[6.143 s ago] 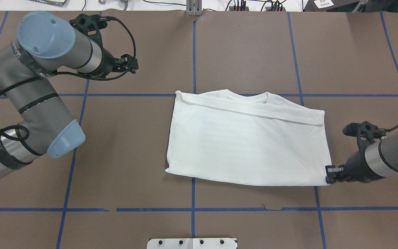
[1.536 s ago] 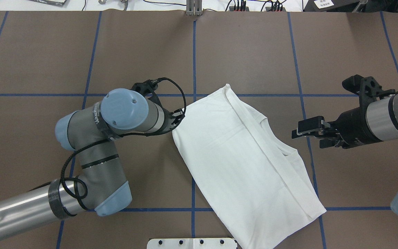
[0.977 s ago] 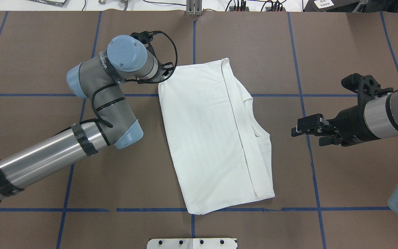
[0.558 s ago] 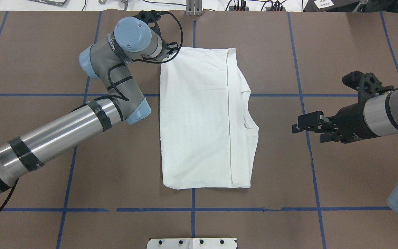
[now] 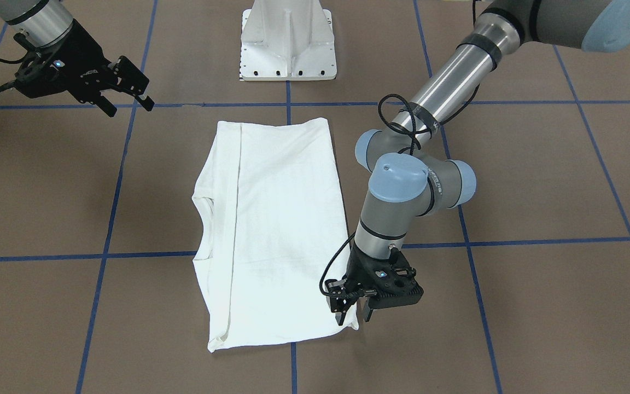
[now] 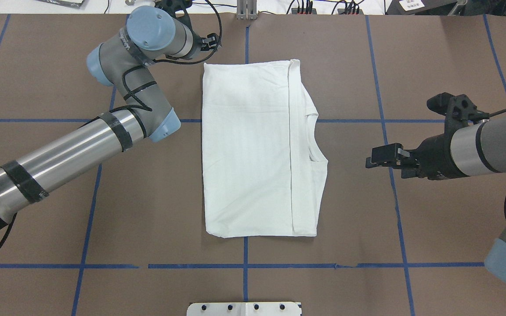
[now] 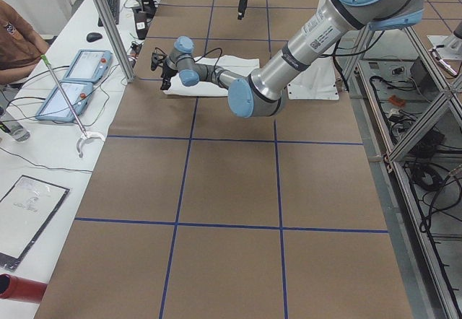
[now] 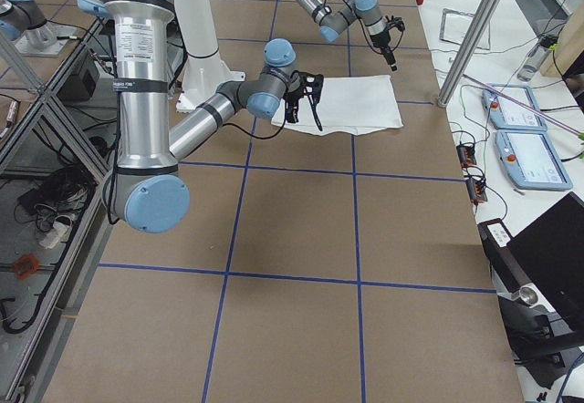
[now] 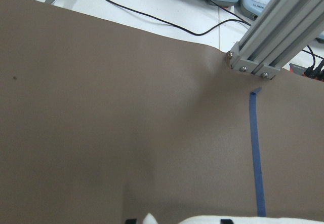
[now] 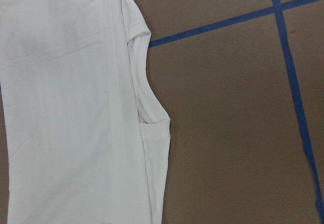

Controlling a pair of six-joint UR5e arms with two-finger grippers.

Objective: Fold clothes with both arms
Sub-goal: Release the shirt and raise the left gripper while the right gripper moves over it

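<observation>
The white T-shirt [image 6: 253,149] lies flat on the brown table, folded into a tall rectangle. Its collar [image 6: 316,138] is on the overhead view's right side, and the printed text is hidden. My left gripper [image 6: 212,41] is open just past the shirt's far left corner. In the front view [image 5: 354,316] its fingers stand either side of that corner. The left wrist view shows only a sliver of cloth [image 9: 217,220] at its bottom edge. My right gripper [image 6: 369,160] is open and empty, hovering right of the collar. The right wrist view looks down on the shirt [image 10: 66,107].
The white pedestal base [image 6: 244,308] stands at the table's near edge. An aluminium post [image 6: 246,9] rises at the far edge, close to my left gripper. Cables and control boxes [image 7: 72,81] lie beyond that edge. Blue tape lines [image 6: 244,265] grid the table.
My left gripper dragged the shirt by its corner and turned it lengthwise. It has now let go and moved off the corner toward the far edge. My right gripper opened, rose and moved aside.
</observation>
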